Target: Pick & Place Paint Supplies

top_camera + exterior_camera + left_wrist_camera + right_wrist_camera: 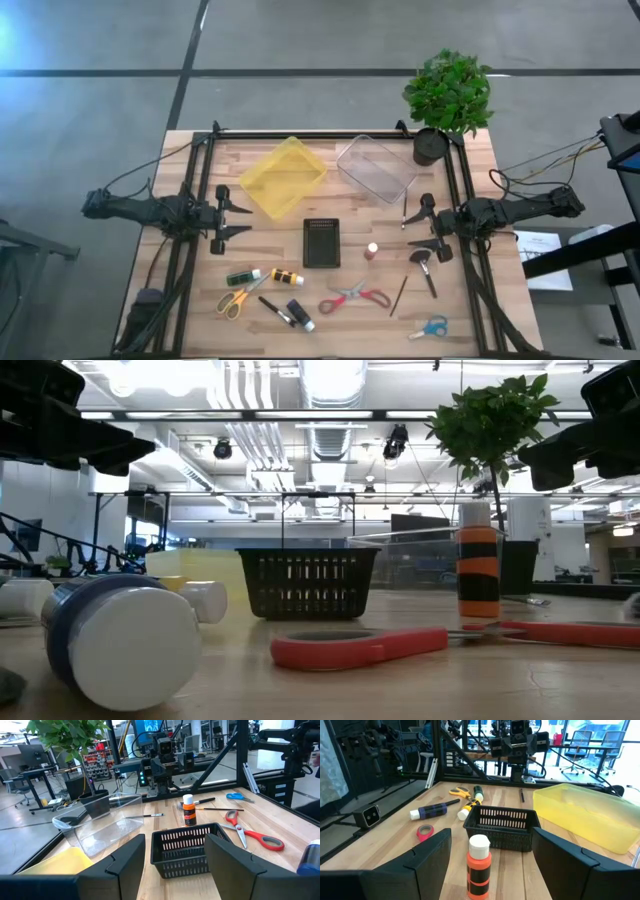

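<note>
The supplies lie loose over the near half of the tabletop (200, 150), while three containers sit farther back where either arm could reach them: a yellow bin (283, 176), a clear bin (375, 167) and a small black basket (321, 242) in the middle. That layout suggests sorting has not begun, since none of the containers shows a supply inside. The left tool (232, 218) hangs above the left side with its fingers partly open and holding nothing, facing the basket across the wood. The right tool (432, 228) mirrors it on the right, also partly open and empty, pointed at the orange paint bottle (479, 866) that stands upright just before the basket. A wide-bristled brush (427, 272) and a thin brush (399, 295) lie just beside the right arm, with the blue scissors (430, 327) nearer the front edge. The red scissors (355, 296) lie flat in front of the basket. On the left are the yellow scissors (233, 300), a green bottle (242, 275), an orange-and-black bottle (286, 276) and a dark bottle with a white cap (300, 315), all on their sides. A potted plant (447, 95) stands at the far right corner, clear of the work. Each arm seems poised to take the things on its own side.
</note>
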Controlling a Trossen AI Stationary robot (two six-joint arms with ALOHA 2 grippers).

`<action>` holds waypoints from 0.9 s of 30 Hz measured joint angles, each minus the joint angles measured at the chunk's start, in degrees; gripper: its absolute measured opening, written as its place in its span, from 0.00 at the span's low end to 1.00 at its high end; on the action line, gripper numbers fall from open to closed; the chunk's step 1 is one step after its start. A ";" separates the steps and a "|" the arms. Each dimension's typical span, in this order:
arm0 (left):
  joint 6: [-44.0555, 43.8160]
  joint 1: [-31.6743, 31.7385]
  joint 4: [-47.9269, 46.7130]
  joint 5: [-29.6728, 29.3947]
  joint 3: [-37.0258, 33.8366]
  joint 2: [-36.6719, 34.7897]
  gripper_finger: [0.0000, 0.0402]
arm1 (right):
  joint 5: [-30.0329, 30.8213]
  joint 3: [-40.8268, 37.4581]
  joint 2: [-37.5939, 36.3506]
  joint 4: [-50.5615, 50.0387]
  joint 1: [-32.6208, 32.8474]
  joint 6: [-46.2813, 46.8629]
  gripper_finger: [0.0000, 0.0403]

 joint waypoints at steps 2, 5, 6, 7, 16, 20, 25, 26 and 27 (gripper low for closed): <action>0.00 0.02 0.00 0.00 -0.01 0.00 0.52 | 0.00 0.00 0.00 0.00 0.00 0.01 0.66; 0.00 0.02 0.00 0.00 -0.01 0.00 0.52 | 0.00 -0.01 -0.01 0.16 -0.01 0.00 0.66; 0.00 0.01 0.00 0.00 0.00 0.00 0.52 | 0.11 -0.01 0.01 0.37 -0.01 0.00 0.66; 0.00 0.00 0.00 0.00 -0.01 0.00 0.52 | 0.28 -0.01 0.01 1.06 0.01 -0.02 0.66; 0.00 0.02 0.00 0.00 0.00 0.00 0.52 | 0.57 0.01 0.01 13.44 0.03 10.30 0.66; 0.00 0.02 0.16 0.00 -0.01 0.00 0.52 | 0.07 0.01 0.01 16.68 0.05 10.71 0.66; -2.99 0.02 4.56 -0.05 -0.22 0.00 0.52 | 0.00 -0.01 0.14 18.22 0.08 12.28 0.66; -5.08 0.01 6.13 -0.06 -0.20 0.00 0.52 | 0.00 -0.01 0.21 18.59 0.08 12.28 0.66; -7.72 0.01 7.24 -0.04 -0.19 0.00 0.52 | 0.00 -0.01 0.21 19.07 0.08 12.30 0.66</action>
